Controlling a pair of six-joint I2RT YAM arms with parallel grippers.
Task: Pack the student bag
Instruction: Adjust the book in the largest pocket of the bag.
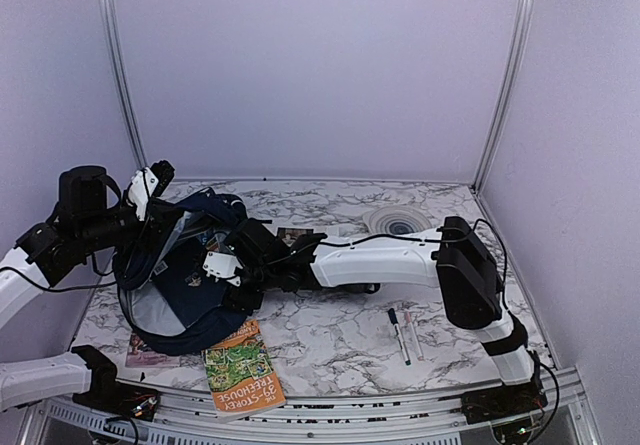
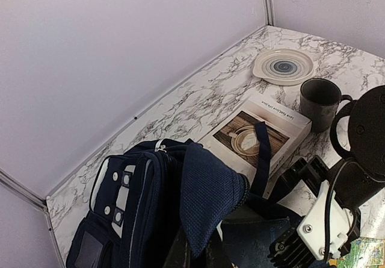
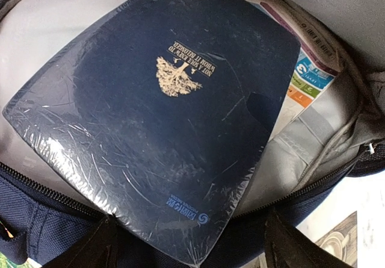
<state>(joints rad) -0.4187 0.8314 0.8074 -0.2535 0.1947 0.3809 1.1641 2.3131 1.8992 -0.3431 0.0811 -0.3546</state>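
Note:
The student bag (image 1: 175, 300) lies open on the table's left side, navy with grey lining (image 3: 48, 51). My left gripper (image 1: 158, 180) is shut on the bag's navy mesh flap (image 2: 210, 190) and holds it up; its dark fingers (image 2: 180, 250) show at the bottom of the left wrist view. A navy book in clear wrap (image 3: 162, 117) rests inside the bag's mouth. My right gripper (image 3: 192, 257) hovers at the bag's zip edge, its fingers (image 3: 90, 247) spread wide on either side of the book's near corner without touching it.
A second, colourful book (image 3: 310, 75) sits deeper in the bag. On the table are a treehouse book (image 1: 240, 367), a pink book (image 1: 150, 351), a coffee-cover book (image 2: 258, 135), a dark mug (image 2: 319, 102), a plate (image 2: 284, 66) and pens (image 1: 402, 335).

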